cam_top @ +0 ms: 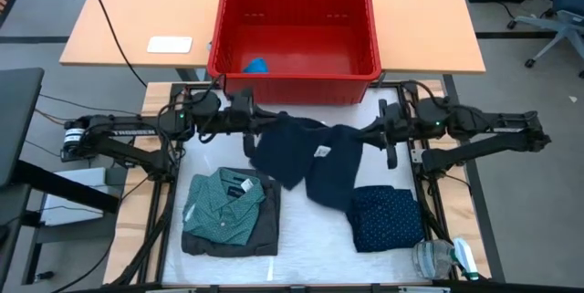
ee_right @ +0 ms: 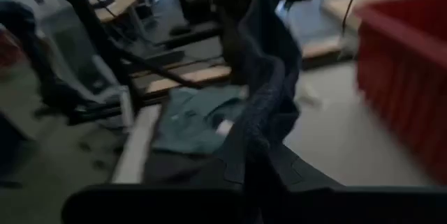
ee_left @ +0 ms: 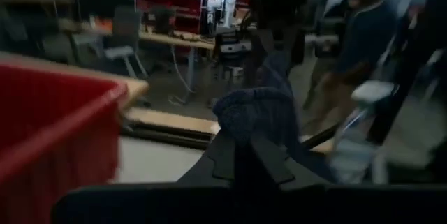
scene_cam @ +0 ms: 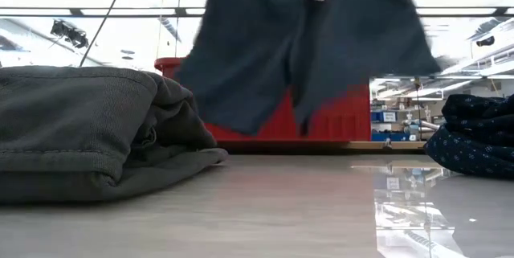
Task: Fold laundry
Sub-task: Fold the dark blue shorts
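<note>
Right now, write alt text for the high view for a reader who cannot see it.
Both arms hold a dark navy garment up between them, each set of jaws shut on an upper corner, in front of a red basket. Below lie a folded teal shirt on a grey piece and a folded navy dotted piece.

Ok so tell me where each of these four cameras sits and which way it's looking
High: overhead, down at a slant on the table; both arms show.
Low: at table height, facing the red basket; no claw shows.
Left wrist: on the left arm, looking past the left claw toward the room.
Right wrist: on the right arm, looking past the right claw over the teal shirt.
Shared: all show the dark shorts, held up by both claws.
</note>
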Controlling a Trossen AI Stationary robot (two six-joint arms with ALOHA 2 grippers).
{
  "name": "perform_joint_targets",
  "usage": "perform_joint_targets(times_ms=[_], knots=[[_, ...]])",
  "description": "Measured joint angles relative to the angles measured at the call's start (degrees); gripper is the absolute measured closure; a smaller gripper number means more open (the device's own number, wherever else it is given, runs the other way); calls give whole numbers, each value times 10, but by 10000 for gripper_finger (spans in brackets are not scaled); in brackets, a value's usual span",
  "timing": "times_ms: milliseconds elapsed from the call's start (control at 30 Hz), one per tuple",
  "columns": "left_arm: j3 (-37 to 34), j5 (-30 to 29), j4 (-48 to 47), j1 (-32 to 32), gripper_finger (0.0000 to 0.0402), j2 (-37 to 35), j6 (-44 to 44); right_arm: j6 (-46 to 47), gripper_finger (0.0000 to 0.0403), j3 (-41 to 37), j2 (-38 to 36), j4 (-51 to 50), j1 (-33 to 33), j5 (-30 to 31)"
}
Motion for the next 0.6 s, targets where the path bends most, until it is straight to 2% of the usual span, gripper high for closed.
perform_joint_targets(times_ms=[100, 233, 300, 433, 600], knots=[[6, 0, -12, -12, 385, -4, -70, 51, 385, 0, 1, -4, 7, -30], [34, -5, -34, -35, 384, -4, -81, 84, 385, 0, -1, -3, 8, -59], [44, -27, -46, -43, 384, 3, -80, 85, 385, 0, -1, -29, 0, -60], [46, -84, -60, -46, 384, 30, -117, 76, 385, 0, 3, -117, -46, -44], [46, -90, -56, -51, 384, 84, -209, 97, 385, 0, 2, -170, -125, -44]])
